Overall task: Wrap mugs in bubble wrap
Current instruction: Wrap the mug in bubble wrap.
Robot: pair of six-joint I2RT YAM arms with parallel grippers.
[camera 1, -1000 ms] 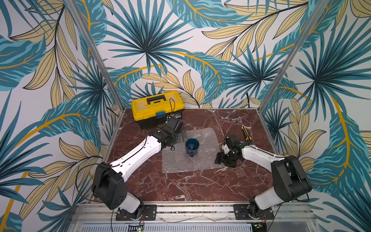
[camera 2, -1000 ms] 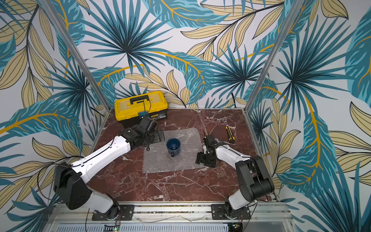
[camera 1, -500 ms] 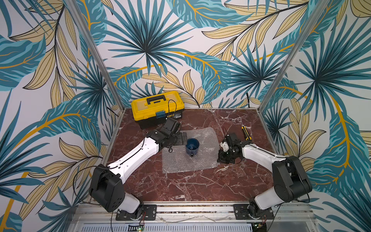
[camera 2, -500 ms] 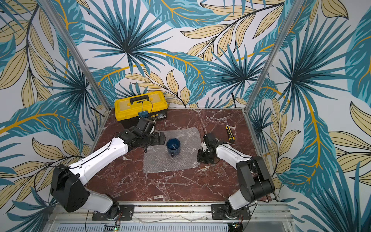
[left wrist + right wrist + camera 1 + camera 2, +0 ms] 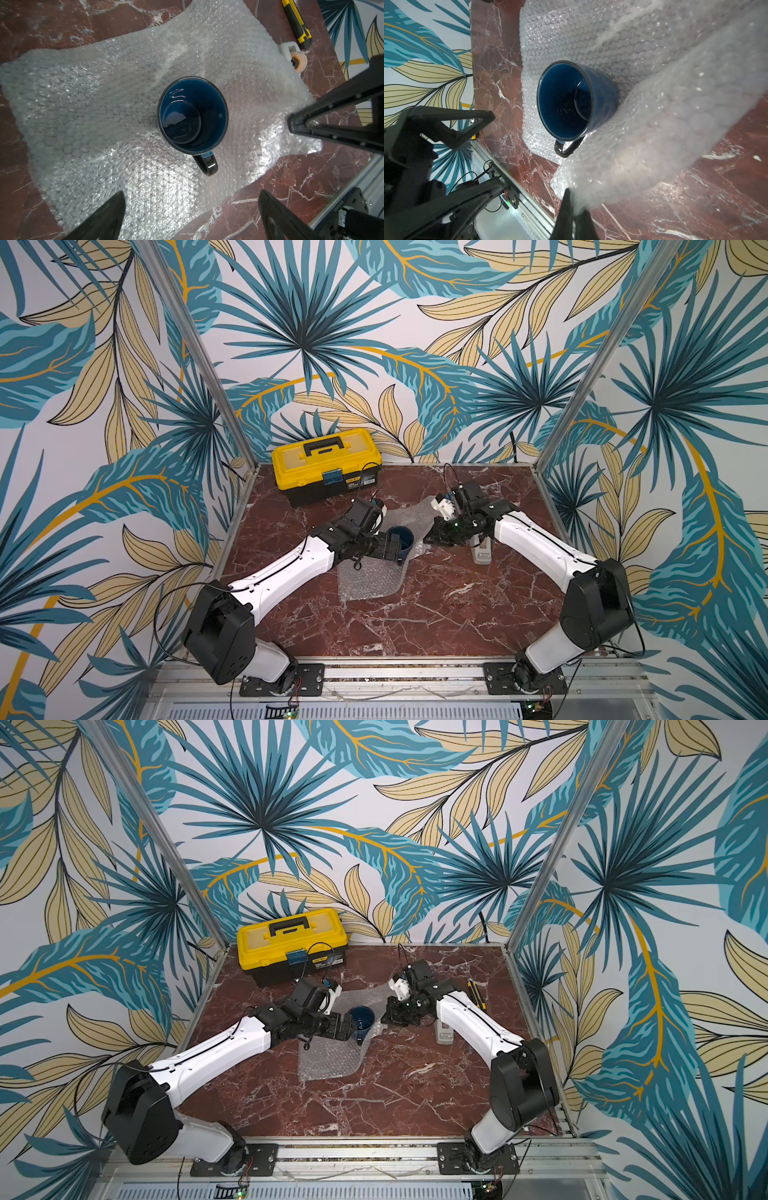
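Observation:
A dark blue mug (image 5: 403, 536) (image 5: 362, 1020) stands upright on the clear bubble wrap (image 5: 365, 580) (image 5: 328, 1063), its handle facing the table's front. My left gripper (image 5: 395, 551) (image 5: 351, 1031) hovers open at the mug's left side. In the left wrist view the mug (image 5: 193, 116) lies ahead of the spread left gripper (image 5: 192, 207). My right gripper (image 5: 430, 537) (image 5: 386, 1017) (image 5: 574, 207) is shut on the wrap's right edge. That edge is lifted and folded against the mug (image 5: 571, 99), and the raised flap (image 5: 664, 128) hides part of the mug's wall.
A yellow toolbox (image 5: 326, 466) (image 5: 291, 942) stands at the back left. A grey-white tape dispenser (image 5: 482, 549) (image 5: 444, 1031) (image 5: 291, 56) sits under the right arm, and a yellow-black utility knife (image 5: 476, 994) (image 5: 297, 25) lies beyond it. The marble table's front edge meets an aluminium rail (image 5: 399, 672).
My right gripper shut on the wrap's right edge and pulled it up and left against the mug. My left gripper moved right and toward the table's front, close beside the mug.

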